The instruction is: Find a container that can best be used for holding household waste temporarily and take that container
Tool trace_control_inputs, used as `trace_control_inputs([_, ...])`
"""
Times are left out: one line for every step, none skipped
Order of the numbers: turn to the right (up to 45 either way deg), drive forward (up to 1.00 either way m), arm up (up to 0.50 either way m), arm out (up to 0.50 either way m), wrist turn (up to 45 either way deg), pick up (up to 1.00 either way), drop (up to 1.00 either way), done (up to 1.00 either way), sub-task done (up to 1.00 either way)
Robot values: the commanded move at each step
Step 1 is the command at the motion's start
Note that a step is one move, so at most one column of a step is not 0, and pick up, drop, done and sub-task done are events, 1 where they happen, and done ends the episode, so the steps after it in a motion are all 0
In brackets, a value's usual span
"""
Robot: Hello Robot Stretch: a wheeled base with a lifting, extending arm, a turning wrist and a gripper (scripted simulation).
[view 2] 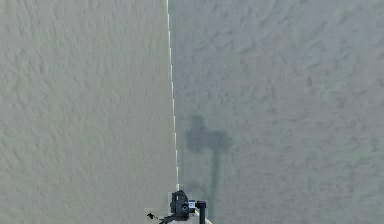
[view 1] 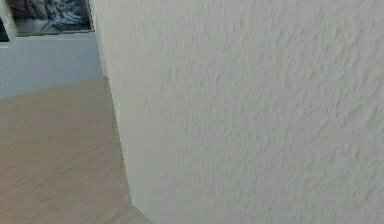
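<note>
An off-white textured wall (view 1: 250, 110) stands closest, covering the middle and right of the forward view, with its outer corner (view 1: 116, 110) running down the left of centre. Left of that corner a light wooden floor (view 1: 55, 150) leads back to a pale blue-grey wall (view 1: 50, 65), which carries a dark framed picture (view 1: 50, 14) at the upper left. At the arm side view's bottom centre the gripper (view 2: 157, 214) sits against bare wall and holds nothing; how wide its fingers stand cannot be told. Where the waste container is cannot be told.
</note>
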Motion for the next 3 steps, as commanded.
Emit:
trace_control_inputs([0.0,0.0,0.0,0.0,45.0,0.0,0.0,0.0,0.0])
trace_control_inputs([0.0,0.0,0.0,0.0,24.0,0.0,0.0,0.0,0.0])
trace_control_inputs([0.0,0.0,-0.3,0.0,0.0,0.0,0.0,0.0,0.0])
